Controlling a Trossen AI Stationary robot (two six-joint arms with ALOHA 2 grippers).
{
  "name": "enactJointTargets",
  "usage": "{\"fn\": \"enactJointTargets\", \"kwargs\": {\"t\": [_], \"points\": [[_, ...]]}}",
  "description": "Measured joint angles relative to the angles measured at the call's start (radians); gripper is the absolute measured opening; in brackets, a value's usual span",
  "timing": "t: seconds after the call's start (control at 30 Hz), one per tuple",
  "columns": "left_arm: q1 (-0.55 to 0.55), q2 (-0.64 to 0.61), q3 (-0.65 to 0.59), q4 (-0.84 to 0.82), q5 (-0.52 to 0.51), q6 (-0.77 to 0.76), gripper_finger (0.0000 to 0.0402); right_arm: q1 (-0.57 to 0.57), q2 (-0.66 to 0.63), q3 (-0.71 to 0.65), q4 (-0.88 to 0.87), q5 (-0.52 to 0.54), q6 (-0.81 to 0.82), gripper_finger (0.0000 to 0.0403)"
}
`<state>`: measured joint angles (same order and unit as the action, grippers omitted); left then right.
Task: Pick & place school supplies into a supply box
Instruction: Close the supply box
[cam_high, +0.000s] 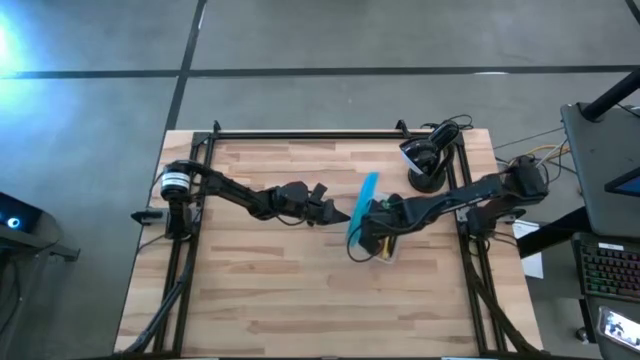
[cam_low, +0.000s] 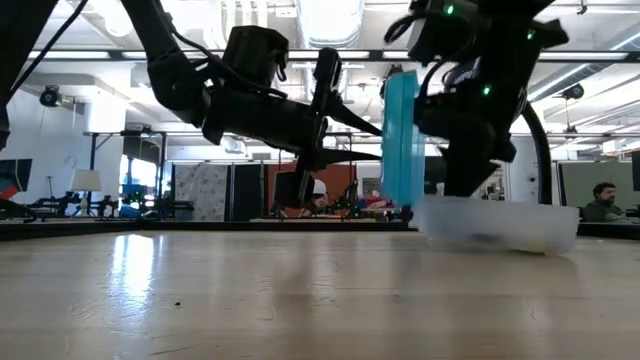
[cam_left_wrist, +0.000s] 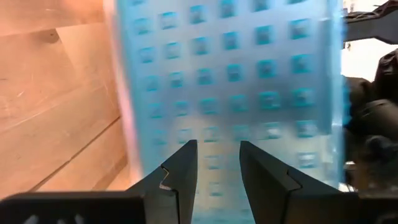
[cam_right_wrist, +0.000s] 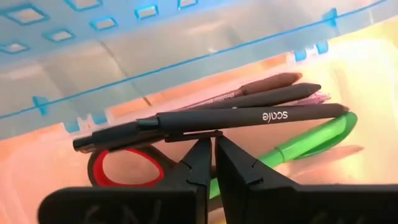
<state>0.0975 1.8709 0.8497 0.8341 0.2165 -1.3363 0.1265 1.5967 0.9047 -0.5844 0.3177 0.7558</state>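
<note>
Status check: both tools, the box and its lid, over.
Left tool open beside the upright teal lid. Right tool shut inside the clear box, above black pen, green pen, red scissors. Right arm blocks lid closing.

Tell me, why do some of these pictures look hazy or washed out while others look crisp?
In the low view, bright ceiling lights backlight the arms into silhouettes and throw glare on the table. In the left wrist view, the teal lid fills the frame, smeared and out of focus. In the right wrist view, the black pen in the supply box is crisp. The high view has a bright flare at its left edge.
</note>
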Motion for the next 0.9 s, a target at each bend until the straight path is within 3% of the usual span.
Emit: {"fn": "enactJointTargets", "kwargs": {"t": [0.27, 0.5, 0.7, 0.9], "points": [[0.001, 0.000, 0.000, -0.006, -0.004, 0.015, 0.0103, 0.018, -0.101, -0.016, -0.050, 0.053, 0.028, 0.0013], [0.001, -0.001, 0.001, -0.005, -0.007, 0.015, 0.0103, 0.020, -0.058, -0.060, -0.030, 0.002, 0.030, 0.0013], [0.000, -0.001, 0.001, -0.005, -0.007, 0.012, 0.0103, 0.026, -0.082, -0.060, -0.006, 0.023, 0.030, 0.0015], [0.000, -0.001, 0.002, -0.005, -0.008, 0.012, 0.0103, 0.032, -0.097, -0.060, -0.017, 0.025, 0.022, 0.0058]]}}
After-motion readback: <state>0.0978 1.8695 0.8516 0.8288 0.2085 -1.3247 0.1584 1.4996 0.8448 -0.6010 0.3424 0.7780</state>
